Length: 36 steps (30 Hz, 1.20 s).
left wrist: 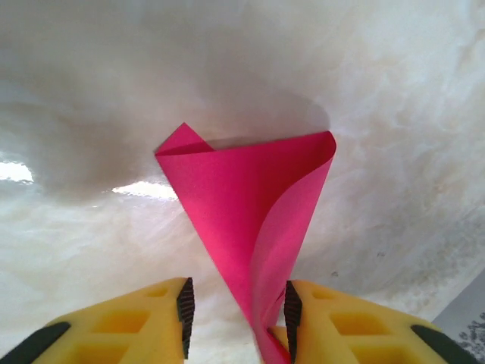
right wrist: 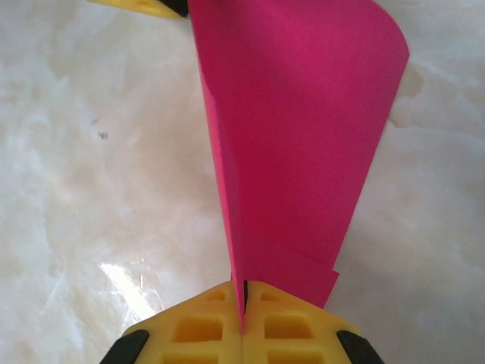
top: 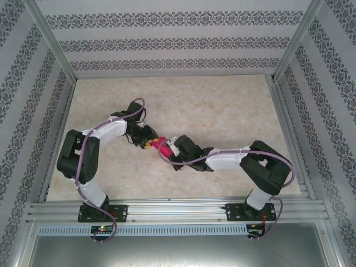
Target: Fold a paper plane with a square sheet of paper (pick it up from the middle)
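Note:
The square sheet of paper [top: 161,146] is magenta-pink and folded into a pointed wedge, and it hangs just above the table between the two arms. My right gripper [right wrist: 244,292] is shut on the narrow end of the paper [right wrist: 295,136], its yellow fingers pressed together. My left gripper [left wrist: 239,303] is open. The curled paper [left wrist: 242,189] runs down between its fingers, close against the right-hand pad [left wrist: 292,311] and clear of the left one. In the top view the left gripper [top: 149,142] and right gripper [top: 171,149] meet at the paper.
The marble-patterned table [top: 222,111] lies under both arms. Patterned walls and metal frame rails [top: 167,208] enclose it on all sides. One yellow finger [right wrist: 151,6] of the left gripper shows at the top edge of the right wrist view.

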{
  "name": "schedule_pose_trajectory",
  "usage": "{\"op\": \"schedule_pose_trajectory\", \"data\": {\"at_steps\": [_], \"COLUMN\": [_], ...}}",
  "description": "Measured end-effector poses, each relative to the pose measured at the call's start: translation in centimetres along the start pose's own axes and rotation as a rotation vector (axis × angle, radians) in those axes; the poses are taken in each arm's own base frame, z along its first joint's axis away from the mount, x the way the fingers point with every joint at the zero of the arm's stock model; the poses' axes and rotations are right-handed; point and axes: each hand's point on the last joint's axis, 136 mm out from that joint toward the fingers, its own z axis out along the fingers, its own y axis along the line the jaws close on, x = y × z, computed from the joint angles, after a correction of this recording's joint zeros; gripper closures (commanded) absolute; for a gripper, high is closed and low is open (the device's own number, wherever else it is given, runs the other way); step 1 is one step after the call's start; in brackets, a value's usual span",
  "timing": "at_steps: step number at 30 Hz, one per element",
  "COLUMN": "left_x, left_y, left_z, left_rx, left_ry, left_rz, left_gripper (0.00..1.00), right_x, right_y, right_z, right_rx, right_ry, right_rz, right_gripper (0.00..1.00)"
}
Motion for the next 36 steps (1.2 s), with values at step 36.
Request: {"op": "schedule_pose_trajectory", "data": {"at_steps": [36], "left_x": [1.7], "left_y": [0.4], "left_z": [-0.4], "left_rx": [0.157], "left_ry": [-0.073], "left_rz": [0.088], "left_gripper": [0.59], "right_x": [0.7], "right_y": [-0.2], "right_z": [2.0], "right_rx": [-0.336], "right_ry": [0.122], "right_rz": [0.578], "right_gripper": [1.0]}}
